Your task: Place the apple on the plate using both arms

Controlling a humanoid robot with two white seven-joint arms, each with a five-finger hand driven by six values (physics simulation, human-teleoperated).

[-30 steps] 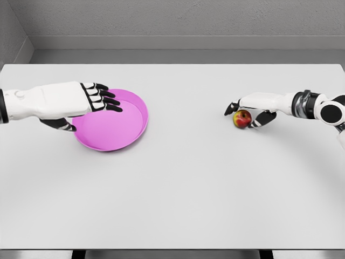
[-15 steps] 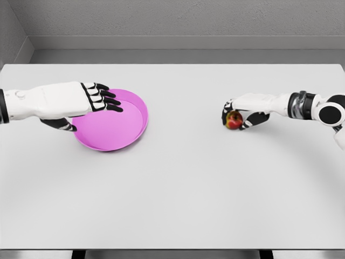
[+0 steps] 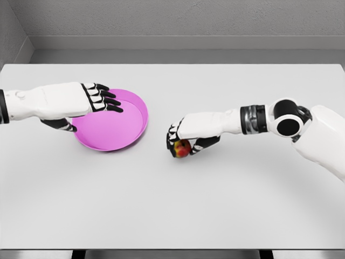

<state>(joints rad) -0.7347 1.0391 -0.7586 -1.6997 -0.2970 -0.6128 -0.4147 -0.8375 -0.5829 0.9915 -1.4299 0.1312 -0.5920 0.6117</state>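
Head view, red-yellow apple point(image 3: 183, 149) in right hand point(image 3: 186, 137), near pink plate point(image 3: 116, 137)

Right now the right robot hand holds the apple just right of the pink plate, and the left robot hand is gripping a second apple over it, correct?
Not quite. In the head view the left robot hand holds nothing; its fingers are spread above the pink plate. The right robot hand does hold the apple right of the plate.

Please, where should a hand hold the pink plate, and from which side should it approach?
Judging by its shape, grip the plate at its raised rim, thumb outside and fingers inside. Approach from the left edge, where the left hand is; the right hand holds the apple.
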